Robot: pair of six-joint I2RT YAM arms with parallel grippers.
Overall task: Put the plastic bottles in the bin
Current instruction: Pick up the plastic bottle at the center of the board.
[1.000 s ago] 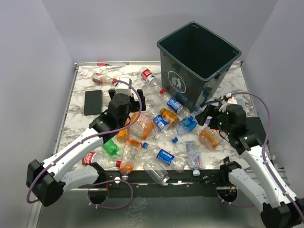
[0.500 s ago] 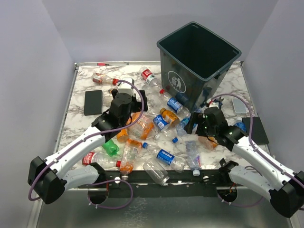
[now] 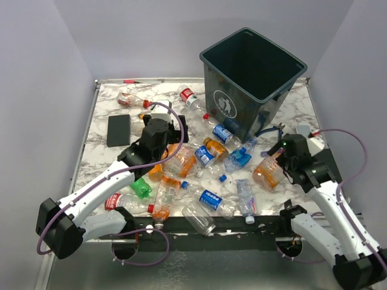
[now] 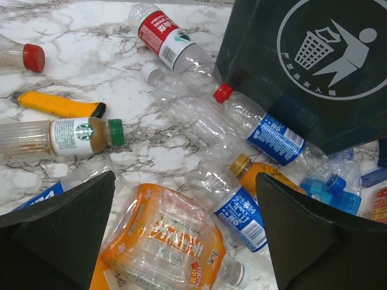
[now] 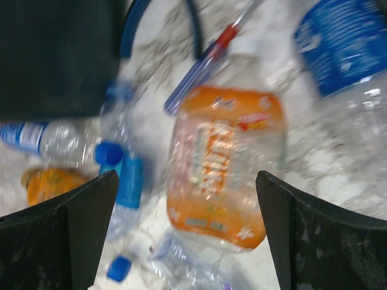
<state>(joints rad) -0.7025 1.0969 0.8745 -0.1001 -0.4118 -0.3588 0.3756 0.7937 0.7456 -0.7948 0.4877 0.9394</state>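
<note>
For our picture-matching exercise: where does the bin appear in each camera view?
Top camera: the bin stands upper right.
Left wrist: upper right corner, white logo showing.
Right wrist: probably the blurred dark mass, upper left.
Shared landmark: the marbled table.

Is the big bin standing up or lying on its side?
Standing up. The bin has its open top facing up, and its narrower bottom sits on the table.
</note>
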